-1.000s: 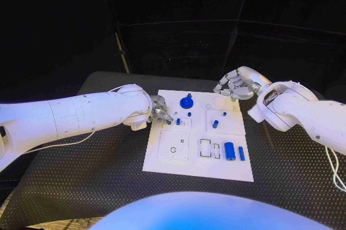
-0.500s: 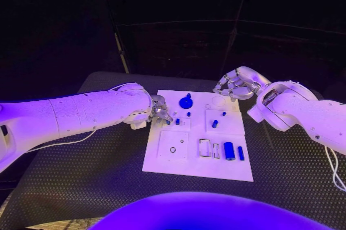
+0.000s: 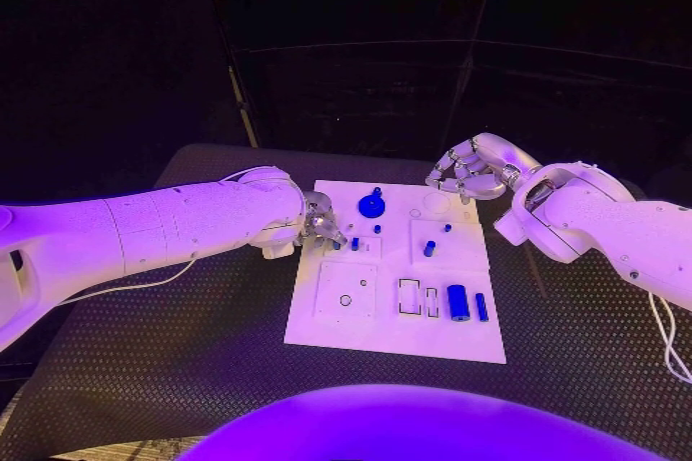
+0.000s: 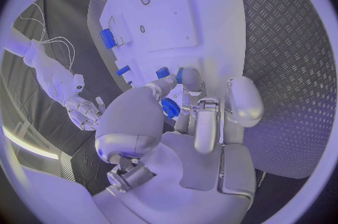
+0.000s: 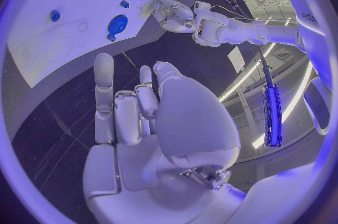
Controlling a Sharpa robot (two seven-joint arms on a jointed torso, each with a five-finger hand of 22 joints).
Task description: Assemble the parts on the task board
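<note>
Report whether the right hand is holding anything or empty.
Empty. The right hand hangs above the task board's far edge, and in the right wrist view its fingers are curled in toward the thumb with nothing between them.

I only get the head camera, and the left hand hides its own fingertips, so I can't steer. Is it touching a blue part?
Observer: Yes. In the left wrist view the left hand's fingertips rest against a small blue part on the task board. I cannot tell whether it is gripped.
Operator: Is the other hand carrying anything?
Observer: No. The right wrist view shows the right hand with a bare palm, holding nothing.
</note>
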